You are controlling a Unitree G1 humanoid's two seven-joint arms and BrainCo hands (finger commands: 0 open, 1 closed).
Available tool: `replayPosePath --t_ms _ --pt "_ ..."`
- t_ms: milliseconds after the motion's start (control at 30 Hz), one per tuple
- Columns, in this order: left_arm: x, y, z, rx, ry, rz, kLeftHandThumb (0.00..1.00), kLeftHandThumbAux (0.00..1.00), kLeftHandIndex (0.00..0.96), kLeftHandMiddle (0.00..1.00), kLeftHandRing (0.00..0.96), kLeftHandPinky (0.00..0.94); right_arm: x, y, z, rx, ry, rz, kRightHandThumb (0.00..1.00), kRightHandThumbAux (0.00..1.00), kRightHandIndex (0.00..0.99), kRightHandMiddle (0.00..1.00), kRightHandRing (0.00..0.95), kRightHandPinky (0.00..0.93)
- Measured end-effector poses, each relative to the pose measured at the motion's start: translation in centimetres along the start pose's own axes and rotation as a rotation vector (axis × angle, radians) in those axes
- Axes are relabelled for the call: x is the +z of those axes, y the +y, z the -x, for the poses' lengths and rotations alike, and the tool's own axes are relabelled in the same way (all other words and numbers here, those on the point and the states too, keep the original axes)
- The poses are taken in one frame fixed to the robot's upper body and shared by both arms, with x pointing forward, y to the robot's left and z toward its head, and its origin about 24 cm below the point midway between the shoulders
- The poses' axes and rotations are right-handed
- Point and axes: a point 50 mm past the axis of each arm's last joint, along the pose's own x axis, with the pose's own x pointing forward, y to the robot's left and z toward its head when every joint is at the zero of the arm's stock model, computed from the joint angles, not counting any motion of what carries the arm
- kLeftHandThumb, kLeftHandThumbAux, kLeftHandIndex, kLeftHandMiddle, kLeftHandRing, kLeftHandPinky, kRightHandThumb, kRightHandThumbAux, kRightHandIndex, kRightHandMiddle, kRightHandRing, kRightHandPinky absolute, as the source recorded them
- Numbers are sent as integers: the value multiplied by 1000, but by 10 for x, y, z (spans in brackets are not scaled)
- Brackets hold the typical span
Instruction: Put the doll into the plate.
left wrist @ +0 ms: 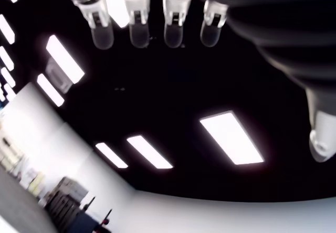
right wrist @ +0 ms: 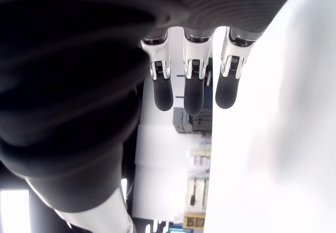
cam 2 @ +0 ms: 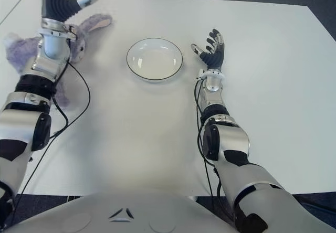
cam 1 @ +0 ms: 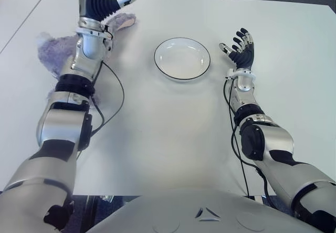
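Doll (cam 2: 21, 49) lies beneath raised, empty left hand (cam 2: 63, 2).

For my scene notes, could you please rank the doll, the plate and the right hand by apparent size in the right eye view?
1. doll, though the left arm hides part
2. plate
3. right hand, fingers spread, right of the plate

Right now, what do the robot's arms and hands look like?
Both arms are silver-grey shells with black joint sections and a thin black cable looping loose alongside each forearm. The left hand and right hand are black with ribbed palms, a silver wrist cuff, and slim fingers ending in black tips.
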Motion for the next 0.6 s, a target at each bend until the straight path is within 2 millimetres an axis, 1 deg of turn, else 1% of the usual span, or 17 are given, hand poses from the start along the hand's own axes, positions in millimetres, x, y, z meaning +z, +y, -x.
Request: replayPosePath --t_ms 267,433,600 --pt "22 13 -12 26 -115 -65 0 554 63 86 47 37 0 0 0 2 0 1 220 914 133 176 173 209" --pt "35 15 -11 17 -159 -98 0 583 57 86 58 74 0 0 0 7 0 1 228 920 133 178 173 207" --pt "45 19 -5 -36 -192 -159 0 579 42 83 67 86 0 1 0 15 0 -1 234 927 131 179 173 206"
